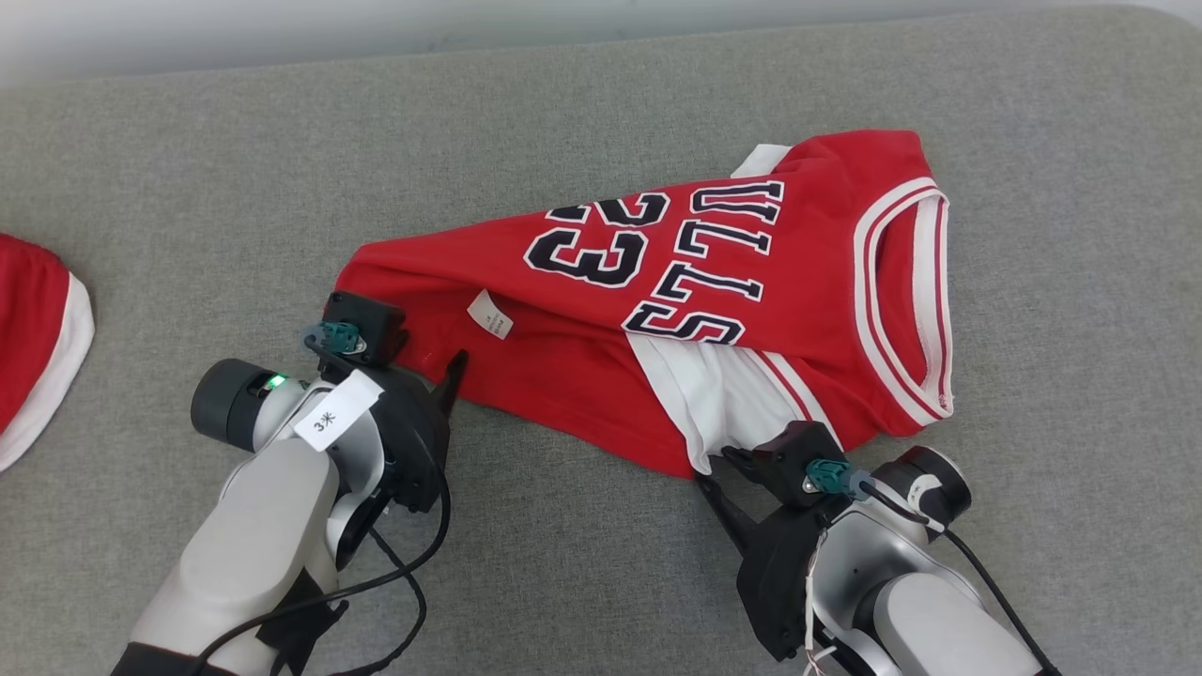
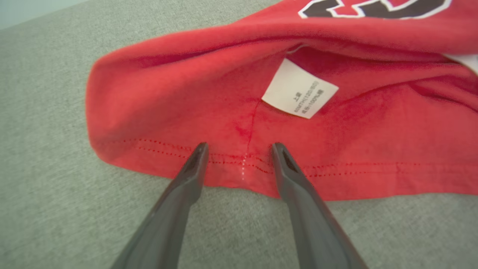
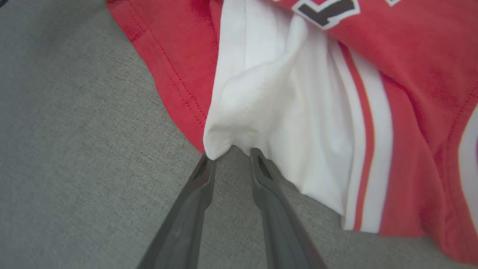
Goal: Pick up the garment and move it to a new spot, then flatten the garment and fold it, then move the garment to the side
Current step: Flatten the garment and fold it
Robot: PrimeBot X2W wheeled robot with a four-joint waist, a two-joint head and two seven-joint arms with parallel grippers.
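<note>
The red basketball jersey (image 1: 808,310) lies rumpled on the grey cloth-covered table (image 1: 188,188), right of the middle. Its numbered front is folded over itself, and a white under-layer (image 3: 283,112) spills out along the near edge. I judge this to be the first step, taking hold so I can lift the jersey to a new spot; nothing is flattened or folded yet. My left pincer (image 2: 240,147) stands wide open with both tips resting on the stitched hem (image 2: 354,175), one each side of the side seam (image 2: 251,127), and it grips nothing. My right pincer (image 3: 231,154) is about half closed at the puckered corner of the white layer. One tip touches that corner, but table shows between the fingers, so I cannot tell whether any cloth is caught. Next I should close the left on the hem and make sure the right really has cloth. Then both should rise together, so the jersey hangs evenly and does not twist further. The care label (image 2: 300,89) is sewn into the side seam well above the hem, clear of the left tips. A second red garment with white trim (image 1: 33,329) sits at the table's left edge, well apart, and bounds where I can set down. My left arm's cable (image 1: 413,563) loops low near the cloth.
</note>
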